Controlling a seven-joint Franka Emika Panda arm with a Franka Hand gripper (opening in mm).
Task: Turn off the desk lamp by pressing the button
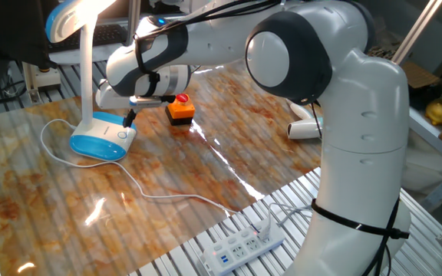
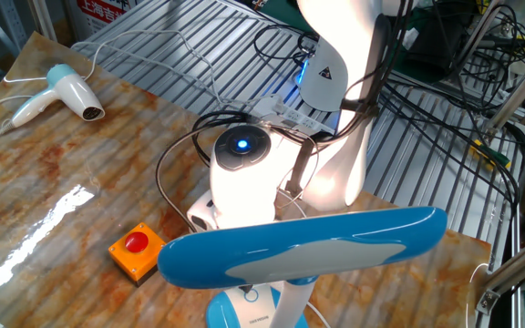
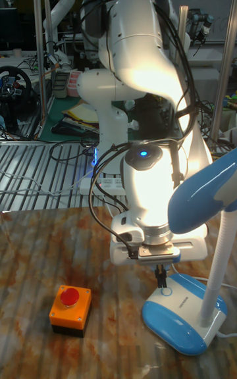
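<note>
The desk lamp stands at the table's left, with its oval blue-and-white base [image 1: 100, 140] [image 3: 181, 313], slim white neck [image 1: 87, 69] and blue-backed head [image 1: 69, 17] [image 2: 299, 244]. It is lit, and its glow falls on the arm. The button [image 3: 166, 291] is a faint ring on the base's white top. My gripper [image 1: 129, 118] [image 3: 159, 279] points down just above the base's near end, its dark fingertips together over the button. Whether they touch it I cannot tell. In the other fixed view the lamp head hides the fingers.
A red push-button on an orange box [image 1: 179, 109] [image 3: 69, 310] sits just beside the gripper. A hair dryer [image 1: 305, 129] [image 2: 66, 91] lies farther off. The lamp's white cord [image 1: 152, 195] runs to a power strip [image 1: 240, 249] at the table's edge.
</note>
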